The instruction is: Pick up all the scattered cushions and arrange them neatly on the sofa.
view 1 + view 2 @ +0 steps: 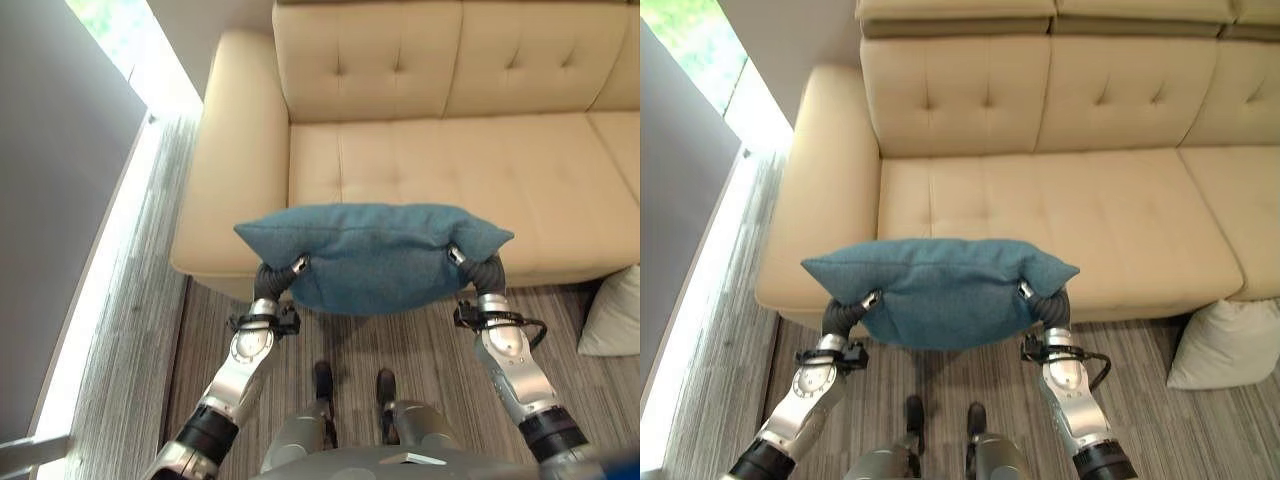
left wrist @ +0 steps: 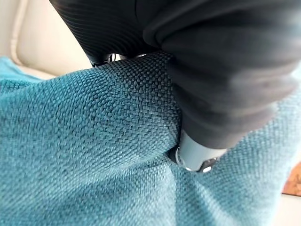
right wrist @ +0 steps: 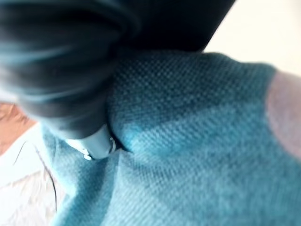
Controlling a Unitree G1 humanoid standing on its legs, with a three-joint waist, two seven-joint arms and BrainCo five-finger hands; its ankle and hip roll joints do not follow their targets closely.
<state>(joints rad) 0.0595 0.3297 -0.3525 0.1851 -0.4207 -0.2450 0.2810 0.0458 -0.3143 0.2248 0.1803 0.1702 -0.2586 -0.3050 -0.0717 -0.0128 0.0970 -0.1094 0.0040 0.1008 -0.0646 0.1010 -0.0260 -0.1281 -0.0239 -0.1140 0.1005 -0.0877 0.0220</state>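
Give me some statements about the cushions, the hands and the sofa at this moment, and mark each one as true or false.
1. The teal cushion is lying flat on the seat of the sofa. False: it is held up in front of the seat's front edge, between the two hands.
2. The left hand is at one end of the teal cushion and the right hand at the other end. True.
3. A pale cushion lies on the floor beside the sofa, on the robot's right. True.
4. Two red cushions already lie on the seat. False: no cushion lies on the seat.
5. The sofa is beige with a tufted backrest. True.
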